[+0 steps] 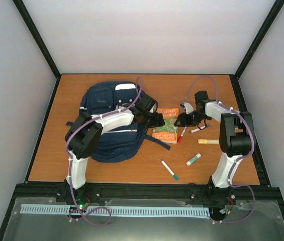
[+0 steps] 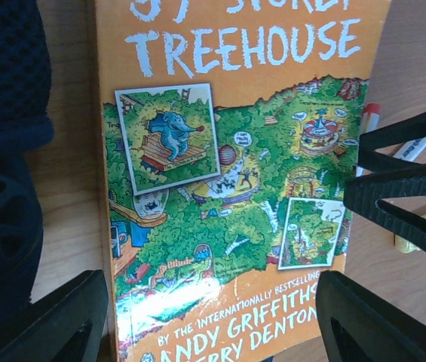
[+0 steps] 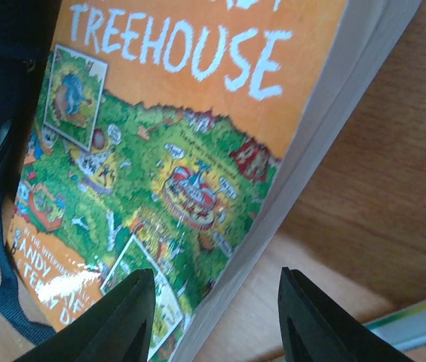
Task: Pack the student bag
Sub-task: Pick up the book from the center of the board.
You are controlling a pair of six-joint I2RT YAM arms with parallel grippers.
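Student bag (image 1: pixel 101 100) lies left on worktop (image 1: pixel 131 170), my left arm across it. Orange book (image 1: pixel 164 131) just beside bag, between my pincers. Left pincer (image 1: pixel 157 119) spread wide over cover, gripping nothing. Right pincer (image 1: pixel 182 120) straddles book's page edge; can't tell whether it bites. Red marker (image 1: pixel 182 134) crowds right side.

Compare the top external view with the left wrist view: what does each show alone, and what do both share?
Only the top view: the student bag's white stripes, and a green-capped marker. Only the left wrist: the cover's elephant picture and the authors' names. Both: the orange book and a red-capped marker beside it.
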